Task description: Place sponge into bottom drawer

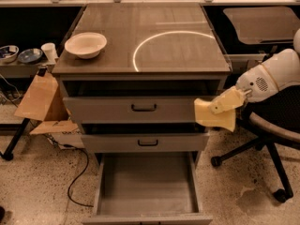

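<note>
The bottom drawer (147, 187) of the grey cabinet is pulled open, and its flat grey inside faces up. No sponge shows in it. My gripper (214, 114) is pale yellow, on the end of the white arm (269, 76). It hangs at the cabinet's right front corner, level with the top drawer (140, 108), above and to the right of the open drawer. I cannot make out a dark green and yellow sponge anywhere. If the gripper holds it, it is hidden.
A white bowl (86, 44) stands on the cabinet top (154, 36) at the left. The middle drawer (145, 142) sits slightly out. An office chair (274, 139) stands close on the right. Cardboard (41, 97) and a floor cable (77, 182) lie on the left.
</note>
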